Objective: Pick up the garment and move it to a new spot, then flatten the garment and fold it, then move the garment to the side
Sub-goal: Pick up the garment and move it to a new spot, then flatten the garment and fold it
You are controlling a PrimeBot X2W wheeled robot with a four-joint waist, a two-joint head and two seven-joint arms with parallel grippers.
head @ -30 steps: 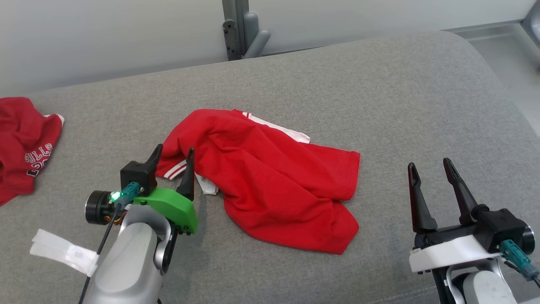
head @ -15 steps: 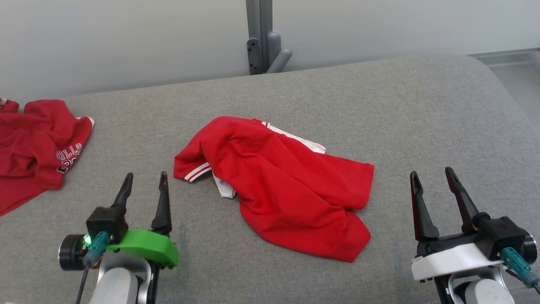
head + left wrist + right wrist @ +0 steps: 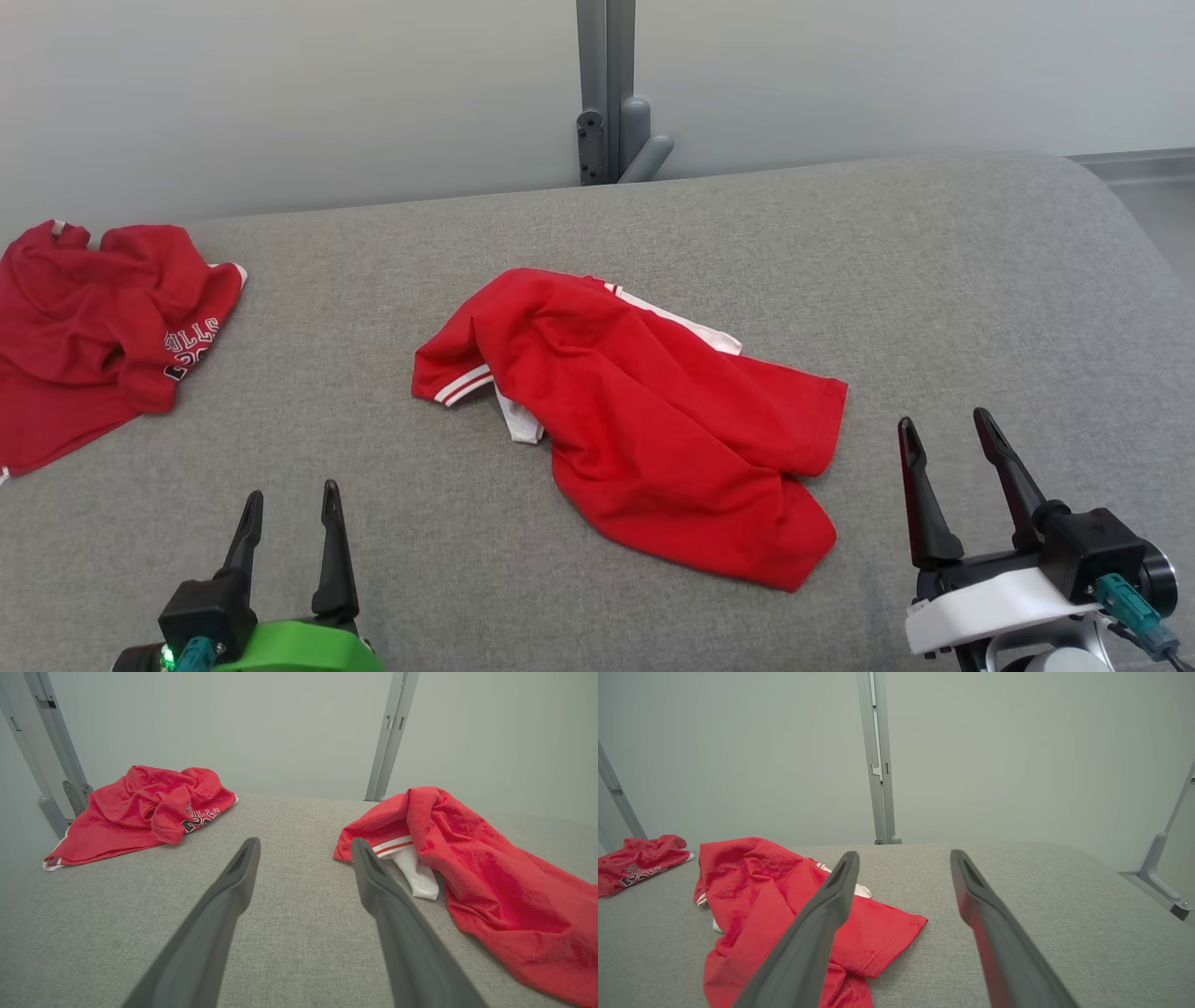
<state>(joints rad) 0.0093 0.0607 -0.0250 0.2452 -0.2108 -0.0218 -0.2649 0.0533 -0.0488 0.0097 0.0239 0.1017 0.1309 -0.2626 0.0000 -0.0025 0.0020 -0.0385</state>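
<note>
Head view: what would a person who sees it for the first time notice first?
A crumpled red garment with white trim lies in the middle of the gray padded surface. A second red garment with lettering lies bunched at the far left. At the lower corners, the jaws of the left gripper and right gripper stand open, touching neither.

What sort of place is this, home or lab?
Probably a lab test cell, not a home: grey padded surface, bare pale panels on a metal post, a red garment and second red shirt laid out.
</note>
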